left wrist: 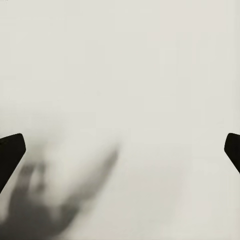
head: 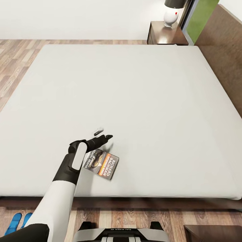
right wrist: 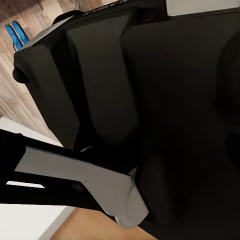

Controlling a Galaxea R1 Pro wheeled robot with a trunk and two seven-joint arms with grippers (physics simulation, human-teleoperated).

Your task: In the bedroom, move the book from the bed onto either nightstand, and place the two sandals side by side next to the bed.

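- My left gripper [head: 102, 134] hangs over the mattress with its fingers [left wrist: 11, 152] spread wide, holding nothing.
- The book [head: 102, 163] lies flat on the bed [head: 141, 101], just at the gripper's 6 o'clock, near the bed's front edge.
- The right gripper's state I cannot tell.
- The nightstand [head: 164, 35] stands at 1 o'clock; the sandals [head: 16, 223] lie on the floor at 7 o'clock.

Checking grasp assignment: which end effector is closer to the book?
Left. The left end effector hovers open over the mattress, just beyond the book. The right end effector is tucked against the robot's dark body, away from the book.

Book [head: 102, 163] on the bed [head: 141, 101] near its front edge; nightstand [head: 166, 35] behind the bed
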